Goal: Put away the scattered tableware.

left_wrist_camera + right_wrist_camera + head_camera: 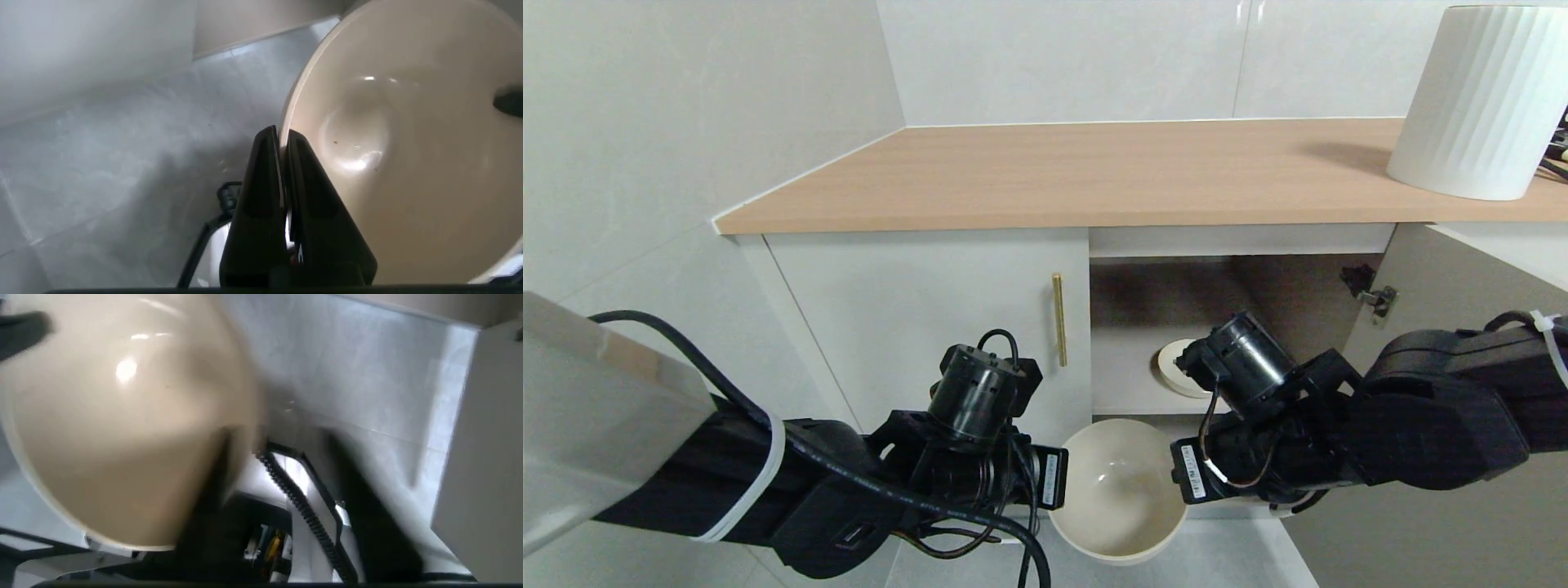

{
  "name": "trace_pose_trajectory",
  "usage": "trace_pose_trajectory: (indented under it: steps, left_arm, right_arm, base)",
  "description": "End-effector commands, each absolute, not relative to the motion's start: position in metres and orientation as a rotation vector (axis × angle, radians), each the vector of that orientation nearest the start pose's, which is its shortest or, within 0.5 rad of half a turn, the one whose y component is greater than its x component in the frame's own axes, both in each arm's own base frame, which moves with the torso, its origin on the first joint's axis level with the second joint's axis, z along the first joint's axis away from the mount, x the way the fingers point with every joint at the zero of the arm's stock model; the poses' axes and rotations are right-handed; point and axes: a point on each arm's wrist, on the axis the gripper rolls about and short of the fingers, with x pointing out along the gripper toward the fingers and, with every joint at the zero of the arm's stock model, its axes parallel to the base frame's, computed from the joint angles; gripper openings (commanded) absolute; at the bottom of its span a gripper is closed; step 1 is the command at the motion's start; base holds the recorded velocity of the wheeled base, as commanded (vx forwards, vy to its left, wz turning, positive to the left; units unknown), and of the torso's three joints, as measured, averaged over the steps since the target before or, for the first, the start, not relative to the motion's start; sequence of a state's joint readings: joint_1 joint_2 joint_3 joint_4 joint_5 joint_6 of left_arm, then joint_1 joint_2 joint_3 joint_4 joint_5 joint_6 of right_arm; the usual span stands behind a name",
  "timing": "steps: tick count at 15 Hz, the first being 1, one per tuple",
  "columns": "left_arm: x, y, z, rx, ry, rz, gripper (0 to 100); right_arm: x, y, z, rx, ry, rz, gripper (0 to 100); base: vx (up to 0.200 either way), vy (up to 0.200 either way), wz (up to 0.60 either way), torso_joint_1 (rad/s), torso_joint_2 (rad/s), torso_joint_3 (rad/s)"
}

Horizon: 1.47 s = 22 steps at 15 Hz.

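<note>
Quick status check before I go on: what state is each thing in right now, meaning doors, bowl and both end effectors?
bowl: upright, empty, held in the air.
left end effector: shut on the bowl's rim.
right end effector: open, beside the bowl.
left cabinet door: closed.
right cabinet door: open.
white dish: lying on the cabinet shelf.
ribbed white container: upright on the countertop.

Plate (1174,359) on shelf (1127,388): right part hidden behind right arm (1421,416). Bowl (409,155): cut off by left wrist view's edges, blurred in right wrist view. Canister (1486,98), countertop's (1094,171) right end: cropped at top and right.
</note>
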State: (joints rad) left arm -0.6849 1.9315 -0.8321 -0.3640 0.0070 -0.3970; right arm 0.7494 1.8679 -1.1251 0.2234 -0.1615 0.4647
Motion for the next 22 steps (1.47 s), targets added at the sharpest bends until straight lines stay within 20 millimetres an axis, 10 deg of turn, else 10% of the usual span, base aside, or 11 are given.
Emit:
trace_pose_trajectory:
  steps: [1, 6, 7, 14, 22]
  left_arm:
    - [0.255, -0.208, 0.089, -0.110, 0.821, -0.489, 0]
    - [0.255, -0.208, 0.090, -0.111, 0.819, -0.490, 0]
    - [0.255, -0.208, 0.090, -0.111, 0.819, -0.490, 100]
    - [0.254, -0.207, 0.096, -0.125, 0.794, -0.493, 100]
    - [0.252, -0.204, 0.107, -0.140, 0.759, -0.483, 100]
  right_arm:
    - [0.240, 0.221, 0.139, -0.015, 0.978, 0.323, 0]
    - [0.238, 0.222, 0.138, -0.019, 0.979, 0.326, 0]
    - [0.238, 0.222, 0.138, -0.019, 0.979, 0.326, 0]
    - [0.240, 0.222, 0.134, -0.027, 0.982, 0.307, 0]
    - [0.314, 0.191, 0.091, 0.163, 0.656, 0.000, 0]
  base:
    - [0.000, 0.000, 0.00, 0.000, 0.00, 0.000]
    - [0.000, 0.000, 0.00, 0.000, 0.00, 0.000]
    - [0.000, 0.000, 0.00, 0.000, 0.00, 0.000]
    - [0.000, 0.000, 0.00, 0.000, 0.00, 0.000]
    - [0.000, 0.000, 0.00, 0.000, 0.00, 0.000]
